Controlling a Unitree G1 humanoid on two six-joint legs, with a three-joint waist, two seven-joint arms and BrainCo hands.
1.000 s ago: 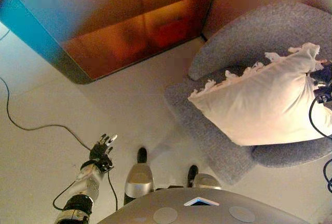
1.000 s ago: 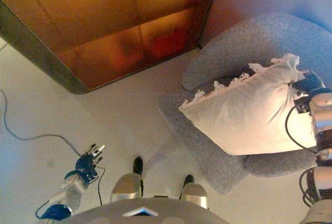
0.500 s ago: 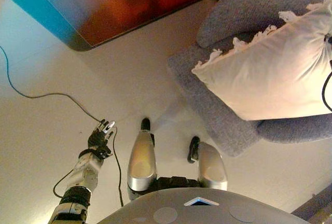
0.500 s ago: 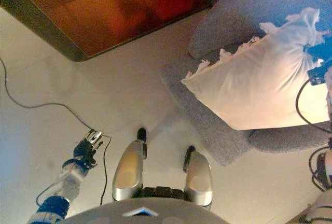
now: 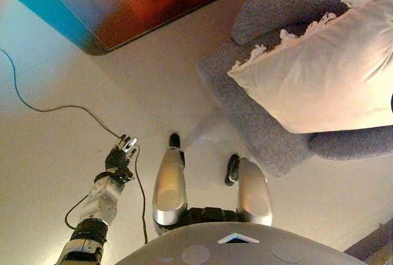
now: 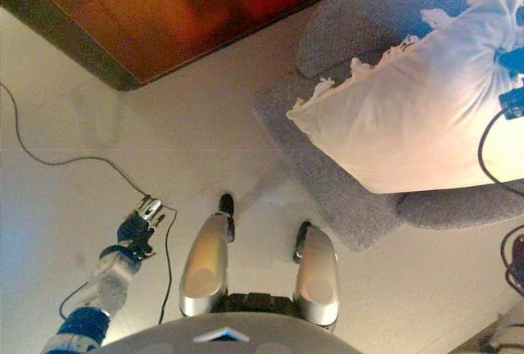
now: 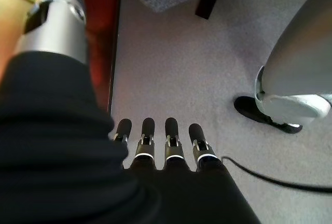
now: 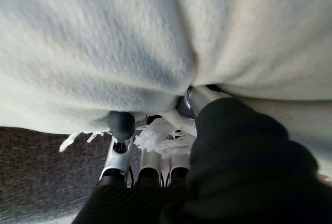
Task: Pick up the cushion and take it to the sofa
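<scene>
The right hand (image 8: 228,151) is gripping the cushion (image 5: 319,81): in the right wrist view its fingers (image 8: 120,130) are curling into the white fabric, with the thumb pressing into a deep fold and a bit of frilled edge bunching between the fingers and the palm. The cushion is filling nearly everything beyond those fingers, and a strip of dark grey upholstery is showing below the fingertips.

From the head views, the cushion is sitting tilted over the seat of the grey sofa (image 5: 258,124), its frilled edge running along the side nearer the curved backrest, its lower corner stopping short of the seat's front edge. Whether it is resting its weight on the seat or being held just clear of it cannot be told.

The left hand (image 5: 120,154) is hanging low beside the robot, well apart from the sofa, with its fingers (image 7: 148,136) lying straight and relaxed, holding nothing. Past those fingertips the pale floor (image 5: 92,75) is showing, and a reddish-brown cabinet (image 5: 123,1) is standing beyond it.
</scene>
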